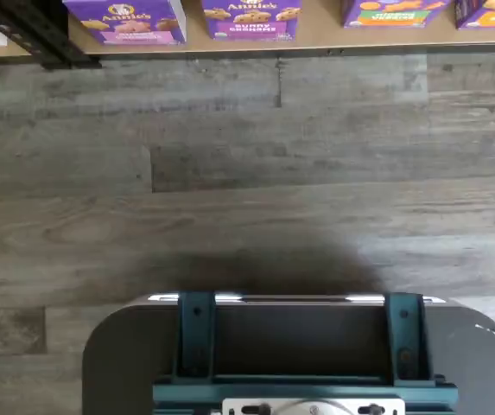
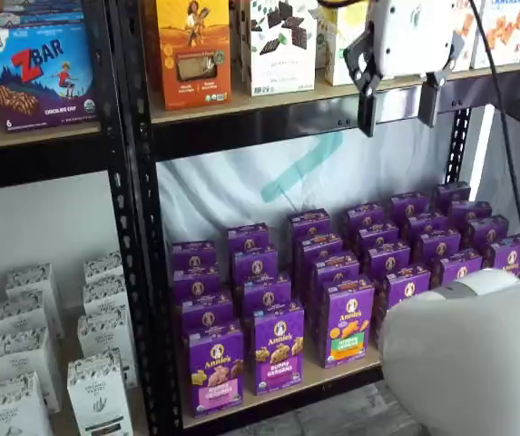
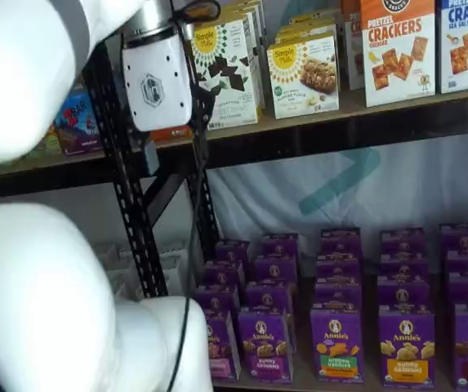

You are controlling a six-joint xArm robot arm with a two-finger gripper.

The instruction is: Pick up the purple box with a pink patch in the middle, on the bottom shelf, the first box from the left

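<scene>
Your gripper (image 2: pixel 397 98) hangs at the frame's upper right, fingers plainly apart and empty. The purple box (image 2: pixel 216 369), upright with its pink band, stands far below at lower left, front of the bottom shelf (image 2: pixel 332 377), beside the bunny grahams box (image 2: pixel 278 347). Bring it down and left; open air lies between.

A shop-like setup: a black rack (image 2: pixel 128 227) held rows of boxed snacks (image 2: pixel 278 345) above wood-look flooring (image 1: pixel 247 190).
</scene>
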